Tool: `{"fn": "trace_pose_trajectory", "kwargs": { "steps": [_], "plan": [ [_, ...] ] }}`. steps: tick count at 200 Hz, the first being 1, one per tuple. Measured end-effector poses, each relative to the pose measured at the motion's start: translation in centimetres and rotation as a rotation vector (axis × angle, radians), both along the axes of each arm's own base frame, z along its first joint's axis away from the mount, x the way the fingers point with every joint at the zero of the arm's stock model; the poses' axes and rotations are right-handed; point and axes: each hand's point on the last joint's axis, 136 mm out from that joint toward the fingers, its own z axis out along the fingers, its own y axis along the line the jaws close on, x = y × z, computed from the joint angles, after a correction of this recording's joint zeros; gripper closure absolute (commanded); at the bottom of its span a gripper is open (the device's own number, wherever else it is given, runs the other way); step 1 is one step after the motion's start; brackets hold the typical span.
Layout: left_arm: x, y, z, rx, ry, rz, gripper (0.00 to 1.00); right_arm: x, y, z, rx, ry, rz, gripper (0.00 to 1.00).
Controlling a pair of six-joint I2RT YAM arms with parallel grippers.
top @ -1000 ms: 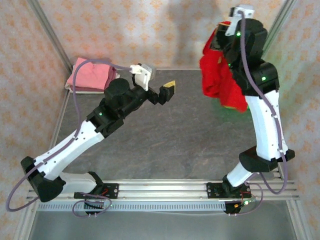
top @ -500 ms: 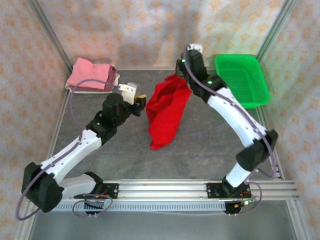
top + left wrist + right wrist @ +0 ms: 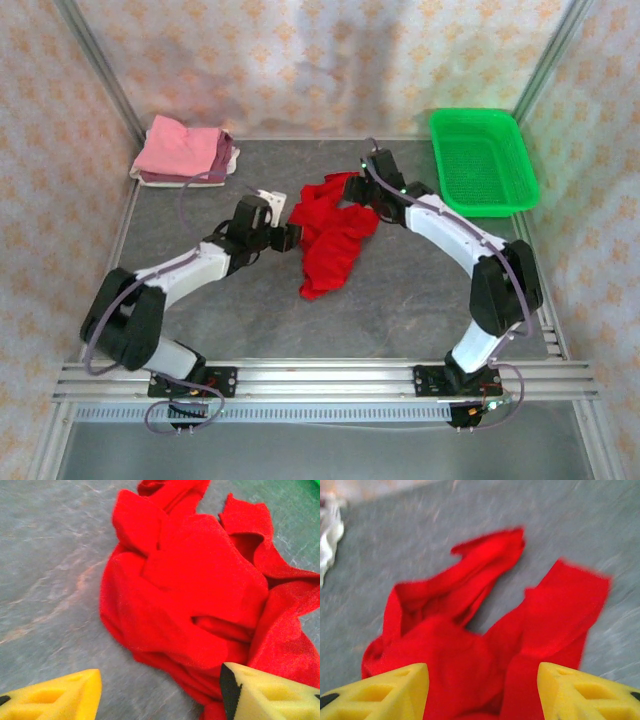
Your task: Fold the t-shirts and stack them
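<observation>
On mottled grey table (image 3: 420, 300): soft red t-shirt (image 3: 330, 240) crumpled, ridged folds.

Both arms reach out low over the desk (image 3: 420, 300) and lean in toward each other near the middle. The left arm (image 3: 190, 268) lies almost flat. It bends close to its base and points off to the right. The left end effector (image 3: 291, 238) sits at its tip, close to the desk. In the left wrist view its two yellow fingers (image 3: 55, 697) stand wide apart. The right arm (image 3: 450, 230) goes up from its base, bends at the elbow and stretches far to the left. The right end effector (image 3: 360, 195) tips down toward the desk. Its yellow fingers (image 3: 380, 690) are spread wide too.
</observation>
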Motion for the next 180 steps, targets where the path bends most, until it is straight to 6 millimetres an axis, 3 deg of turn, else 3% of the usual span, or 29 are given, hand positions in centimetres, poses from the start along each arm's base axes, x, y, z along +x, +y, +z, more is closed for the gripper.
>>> {"fn": "trace_pose_trajectory", "kwargs": {
  "steps": [27, 37, 48, 66, 83, 98, 122, 143, 180],
  "plan": [
    [0.4, -3.5, -2.0, -0.046, 0.079, -0.088, 0.42, -2.3, 2.2, -5.2, 0.062, 0.132, 0.045, 0.43],
    [-0.4, -5.2, -2.8, -0.071, 0.113, -0.13, 0.49, -2.9, 2.2, -6.4, 0.062, 0.165, 0.044, 0.43],
    [-1.5, -6.8, -3.6, -0.09, 0.145, -0.174, 0.5, -3.2, 1.8, -7.1, 0.064, 0.183, 0.027, 0.44],
    [-3.3, -9.1, -4.3, -0.123, 0.192, -0.224, 0.55, -2.6, 0.6, -6.8, 0.077, 0.163, -0.013, 0.43],
    [-4.6, -9.9, -4.9, -0.141, 0.221, -0.238, 0.7, -1.7, -0.8, -5.7, 0.085, 0.131, -0.053, 0.43],
    [-5.5, -9.6, -5.9, -0.141, 0.254, -0.222, 0.88, -1.0, -2.0, -4.4, 0.09, 0.094, -0.079, 0.43],
    [-6.5, -8.1, -7.0, -0.098, 0.273, -0.188, 0.98, -0.3, -2.7, -3.0, 0.095, 0.046, -0.095, 0.42],
    [-6.5, -6.8, -5.1, -0.079, 0.224, -0.145, 1.0, -0.1, -2.6, -2.6, 0.102, 0.021, -0.096, 0.42],
    [-5.9, -5.3, 2.0, -0.109, 0.04, -0.092, 1.0, -0.7, -3.5, -3.4, 0.066, 0.017, -0.104, 0.41]
  ]
}}
